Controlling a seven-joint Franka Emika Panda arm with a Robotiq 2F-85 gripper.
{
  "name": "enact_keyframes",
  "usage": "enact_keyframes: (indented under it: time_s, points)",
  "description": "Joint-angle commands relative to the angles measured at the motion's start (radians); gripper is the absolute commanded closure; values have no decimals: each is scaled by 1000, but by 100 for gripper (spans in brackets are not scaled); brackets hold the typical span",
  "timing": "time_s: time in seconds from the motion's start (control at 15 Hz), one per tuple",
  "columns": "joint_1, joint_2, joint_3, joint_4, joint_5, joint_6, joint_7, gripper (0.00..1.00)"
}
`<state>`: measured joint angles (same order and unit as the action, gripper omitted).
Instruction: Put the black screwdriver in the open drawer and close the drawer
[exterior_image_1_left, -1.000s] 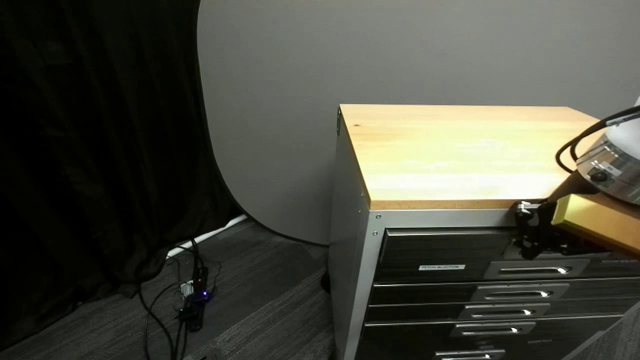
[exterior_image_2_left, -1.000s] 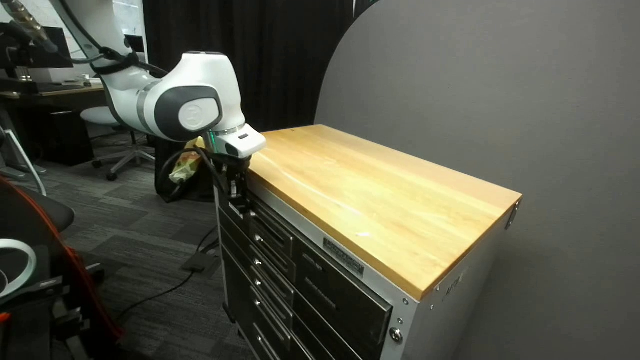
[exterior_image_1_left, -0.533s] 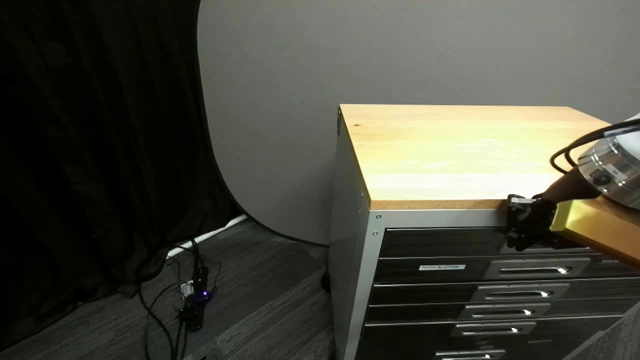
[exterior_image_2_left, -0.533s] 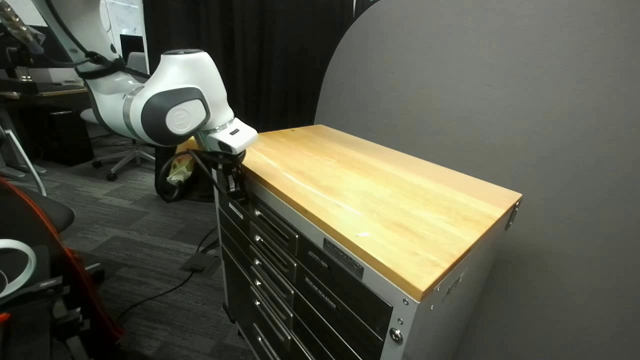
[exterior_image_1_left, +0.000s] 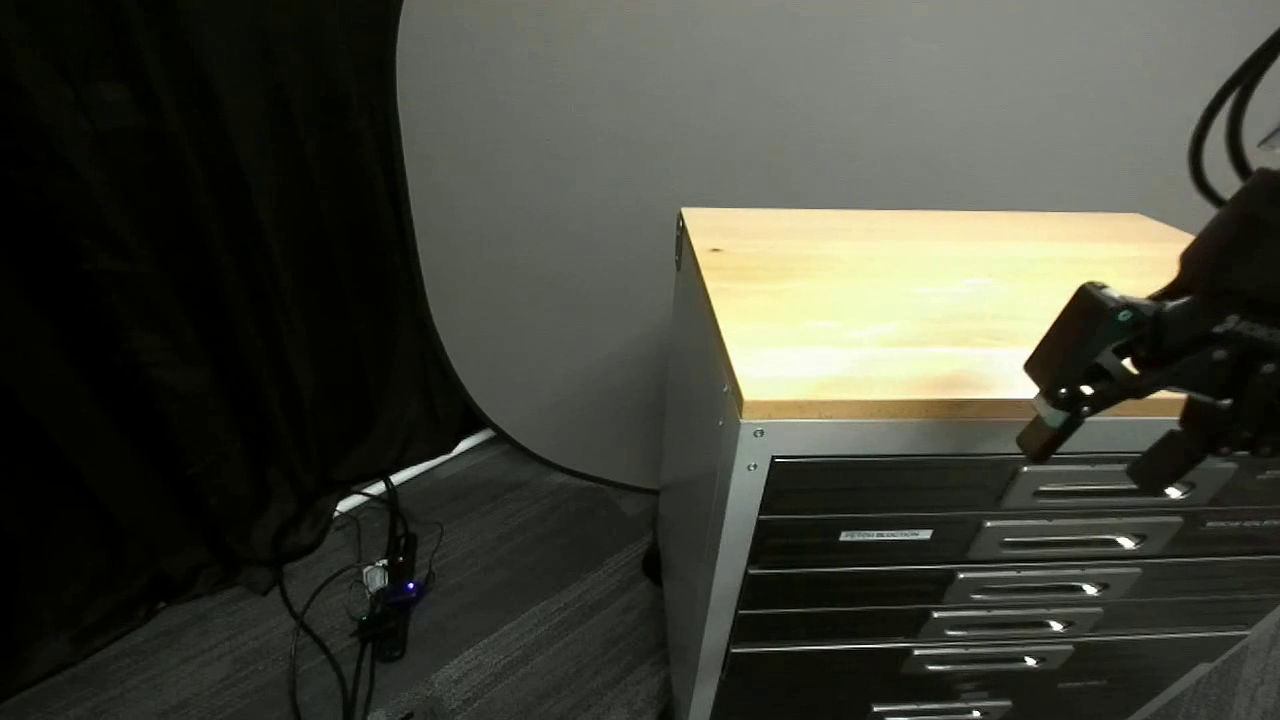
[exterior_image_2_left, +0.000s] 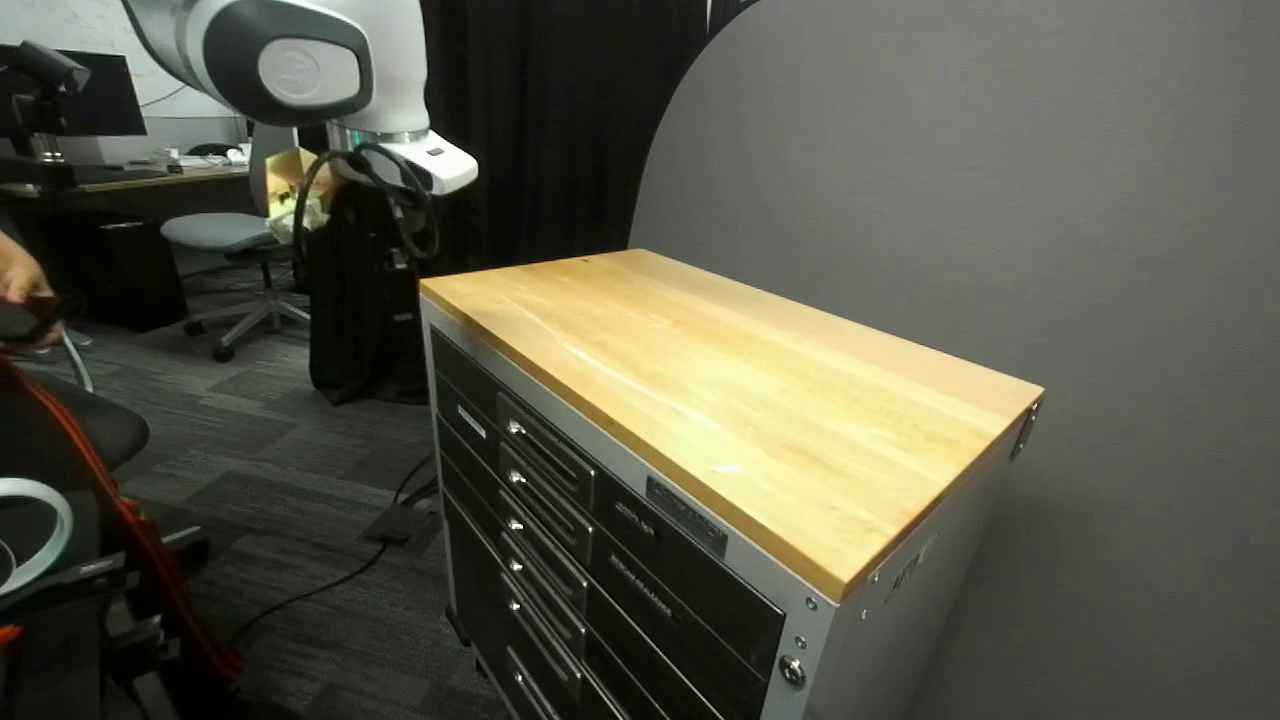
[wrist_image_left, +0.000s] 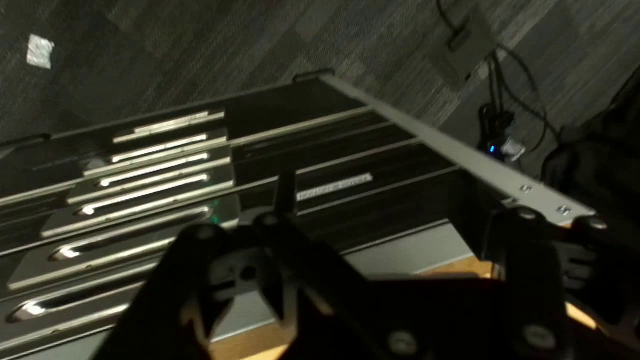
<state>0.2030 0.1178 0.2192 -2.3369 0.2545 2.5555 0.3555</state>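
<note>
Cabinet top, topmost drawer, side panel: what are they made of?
Cabinet top: looks like clear-finished wood; grain shows. Topmost drawer: likely metal, dark and faintly glossy; its silvery pull throws sharp glints. Side panel: even matte grey, perhaps painted metal, not certain.

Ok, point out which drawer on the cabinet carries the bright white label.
The second drawer from the top, just below the topmost drawer. Its front bears the bright white label; no other drawer shows one that bright.
</note>
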Motion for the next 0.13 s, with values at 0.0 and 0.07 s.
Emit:
enact_keyframes:
  time_s: [0.0, 0.07]
  points:
    - [6, -31, 0, 0, 24, -58, -26, 18]
    - [6, -51, 4, -1, 32, -86, -35, 9]
